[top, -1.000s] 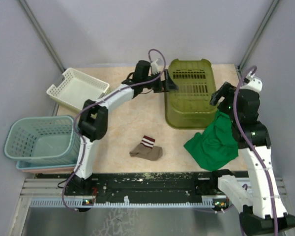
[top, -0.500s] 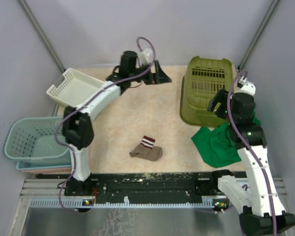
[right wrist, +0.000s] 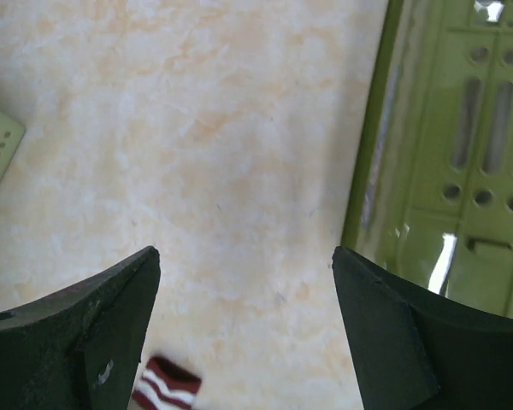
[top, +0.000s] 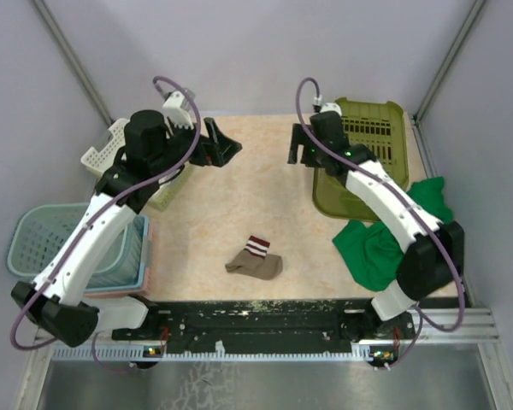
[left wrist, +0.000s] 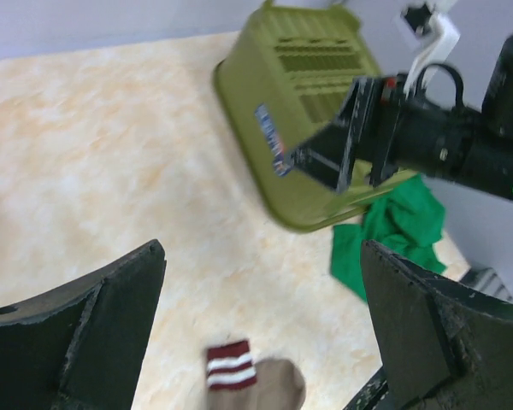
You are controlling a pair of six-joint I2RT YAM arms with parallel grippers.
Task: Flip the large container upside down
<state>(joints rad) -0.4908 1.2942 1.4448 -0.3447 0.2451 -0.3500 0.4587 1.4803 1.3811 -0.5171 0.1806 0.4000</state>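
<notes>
The large olive-green container [top: 369, 158] stands at the table's back right with its slotted base facing up and its flared rim down; it also shows in the left wrist view [left wrist: 295, 102] and the right wrist view [right wrist: 462, 162]. My left gripper [top: 225, 147] is open and empty, held above the table's back middle-left, well clear of the container; its wrist view [left wrist: 262, 256] shows the table and the striped sock between the jaws. My right gripper [top: 301, 145] is open and empty just left of the container's left edge, without touching it; in its wrist view [right wrist: 246, 256] the rim lies beside the right finger.
A green cloth [top: 383, 243] lies in front of the container, at the right. A brown sock with red and white stripes [top: 254, 259] lies front centre. A white tray [top: 103, 154] and a light-blue basket [top: 56, 248] stand at the left.
The container has shifted right and back. My left gripper rose and drew back to the left. My right arm swung from the container's right side to its left edge.
</notes>
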